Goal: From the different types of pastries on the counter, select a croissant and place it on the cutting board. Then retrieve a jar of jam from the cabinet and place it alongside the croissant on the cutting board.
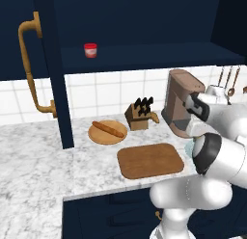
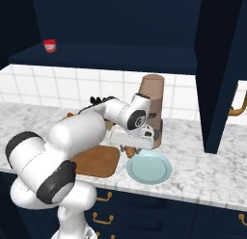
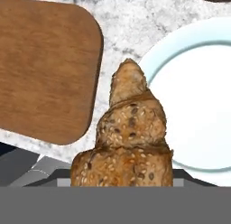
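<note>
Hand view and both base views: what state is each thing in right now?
croissant: held in the gripper, above the counter between board and plate
cutting board: bare
light blue plate: bare
cabinet door: open
jar of jam: upright on the cabinet shelf
baguette: lying on the round wooden plate

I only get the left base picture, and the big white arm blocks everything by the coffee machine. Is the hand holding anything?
Observer: Yes. In the hand view a seeded croissant stands up from the gripper, which looks closed on it.
Operator: What is underneath it?
Observer: The strip of counter between the cutting board and a pale blue plate. The pastry overlaps the plate's rim in that view.
Operator: A plate? I see a sliver at most.
Observer: The right base view shows it whole. It is round and bare, to the right of the board, near the counter's front edge.
</note>
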